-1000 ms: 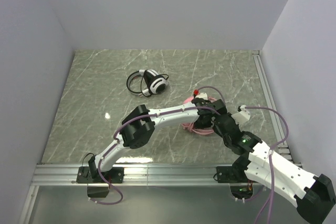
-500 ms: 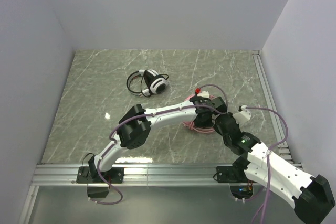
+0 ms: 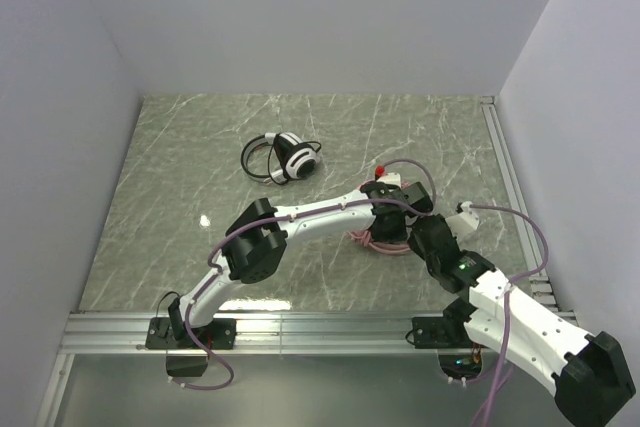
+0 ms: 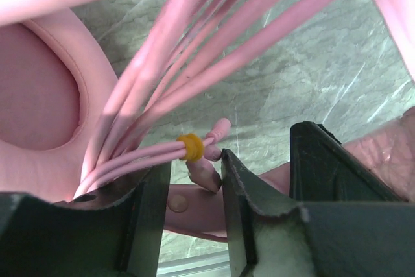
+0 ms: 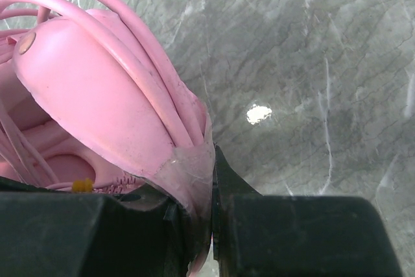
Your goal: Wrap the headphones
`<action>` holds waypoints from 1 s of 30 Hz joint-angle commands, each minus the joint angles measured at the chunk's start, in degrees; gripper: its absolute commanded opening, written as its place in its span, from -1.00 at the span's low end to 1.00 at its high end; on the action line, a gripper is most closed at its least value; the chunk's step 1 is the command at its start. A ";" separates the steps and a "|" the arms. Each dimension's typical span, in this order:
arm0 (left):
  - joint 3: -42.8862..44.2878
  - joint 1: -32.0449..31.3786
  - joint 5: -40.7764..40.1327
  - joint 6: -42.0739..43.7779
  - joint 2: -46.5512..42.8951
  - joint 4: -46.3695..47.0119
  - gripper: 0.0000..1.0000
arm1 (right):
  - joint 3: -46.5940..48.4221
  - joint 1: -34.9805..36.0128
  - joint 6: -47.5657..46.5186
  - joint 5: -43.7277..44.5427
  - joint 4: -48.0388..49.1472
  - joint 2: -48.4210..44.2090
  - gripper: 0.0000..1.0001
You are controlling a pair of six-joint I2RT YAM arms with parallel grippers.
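Two wired sets share the marbled bench [image 3: 180,197]: the black and white headset [image 3: 290,159] toward the far side, well apart from the glossy pink headset [image 3: 366,239], whose pink cable [image 4: 214,37] runs in bunched strands with a yellow band [image 4: 190,146]. The right tool [image 5: 211,225] is clamped on its pink shell. The left tool [image 4: 196,180] has its jaws apart, just beside the band.

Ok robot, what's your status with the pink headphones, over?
Left gripper open beside pink cable. Right gripper shut on pink headphones. Black-and-white headphones lie apart, nothing blocking.
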 commanded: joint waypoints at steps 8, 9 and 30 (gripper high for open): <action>7.80 -0.81 1.15 4.56 -0.42 0.70 -0.14 | -0.48 -0.87 4.01 -0.97 7.47 1.77 -1.00; 7.80 -0.72 1.42 4.56 -0.34 0.79 -0.13 | -0.57 -0.87 3.93 -1.06 7.73 2.03 -1.00; 7.10 3.23 8.71 2.71 1.59 3.60 -0.03 | -1.45 -1.40 5.24 -3.34 9.14 4.50 -1.00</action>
